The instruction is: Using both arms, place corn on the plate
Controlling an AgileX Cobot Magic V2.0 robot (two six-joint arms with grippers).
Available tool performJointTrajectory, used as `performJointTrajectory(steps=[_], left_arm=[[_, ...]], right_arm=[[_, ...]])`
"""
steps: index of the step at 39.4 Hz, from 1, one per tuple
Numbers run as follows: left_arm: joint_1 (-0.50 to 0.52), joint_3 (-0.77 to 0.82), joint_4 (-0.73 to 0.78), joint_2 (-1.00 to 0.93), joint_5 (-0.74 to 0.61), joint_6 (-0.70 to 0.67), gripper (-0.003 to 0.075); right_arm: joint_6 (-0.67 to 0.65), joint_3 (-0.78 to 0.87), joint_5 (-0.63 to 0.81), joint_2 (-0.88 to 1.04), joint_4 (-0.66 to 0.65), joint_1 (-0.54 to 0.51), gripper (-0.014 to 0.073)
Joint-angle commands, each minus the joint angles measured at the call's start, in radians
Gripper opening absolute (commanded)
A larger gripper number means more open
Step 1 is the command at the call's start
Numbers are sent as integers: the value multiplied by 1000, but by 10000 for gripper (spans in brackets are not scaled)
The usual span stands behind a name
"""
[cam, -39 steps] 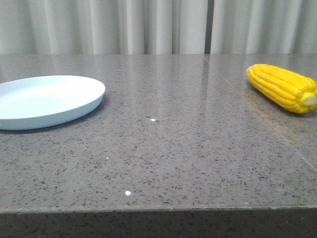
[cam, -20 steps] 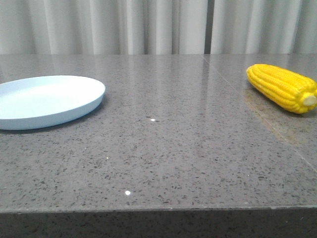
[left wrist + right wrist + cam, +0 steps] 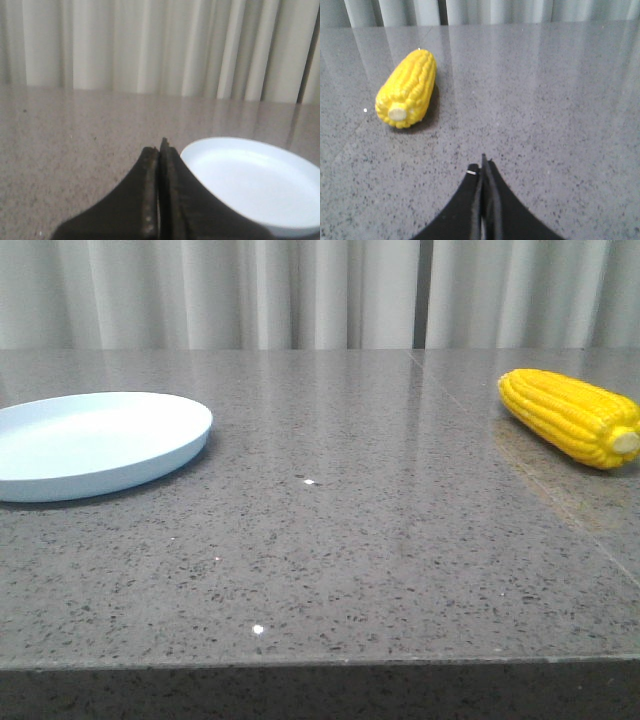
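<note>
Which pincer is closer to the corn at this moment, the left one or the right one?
Right. The right pincer is shut, with the corn lying on the table just ahead. The left pincer, also shut, sits beside the plate, far across the table.

Counter [image 3: 350,540]: grey speckled stone-look surface, glossy, with a thin seam line running across its right part and a dark front edge. Curtain [image 3: 300,290]: pale, pleated, hanging behind the counter's far edge.

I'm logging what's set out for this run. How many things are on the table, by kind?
Corn: 1
Plate: 1
Total: 2
</note>
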State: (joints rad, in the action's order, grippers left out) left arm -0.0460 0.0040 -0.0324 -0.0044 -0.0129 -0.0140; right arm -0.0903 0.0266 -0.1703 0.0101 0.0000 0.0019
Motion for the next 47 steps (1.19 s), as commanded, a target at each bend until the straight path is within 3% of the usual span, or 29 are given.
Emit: performJointTrajectory(steps=[1,7,18,23,29,32,36,42,44,47], left_arm=[[1,-11,-4,-20,-187,0,-20],[1,-101,-2,-16,-143,14,-20],[1,-431,124,214,140,14,-20],[1,-548,131,377,206,14,-20],[1,-580,131,469,214,14,-20],[1,-580,102,471,214,14,-12],[1,-580,97,471,214,14,131],[1,-580,97,471,214,14,540],[1,-580,97,471,214,14,624],[1,-580,97,471,214,14,651]], right_arm=[[7,-25,126,17,0,-5,-113],[7,-164,41,17,0,-5,-113],[7,-493,-165,-156,0,-5,-113],[7,-563,-163,-290,27,-5,-113],[7,-571,-163,-340,27,-5,-110],[7,-571,-164,-339,27,-5,-52],[7,-571,-164,-339,27,-5,146],[7,-571,-171,-339,27,-5,479],[7,-571,-171,-339,27,-5,535],[7,-571,-171,-339,27,-5,549]])
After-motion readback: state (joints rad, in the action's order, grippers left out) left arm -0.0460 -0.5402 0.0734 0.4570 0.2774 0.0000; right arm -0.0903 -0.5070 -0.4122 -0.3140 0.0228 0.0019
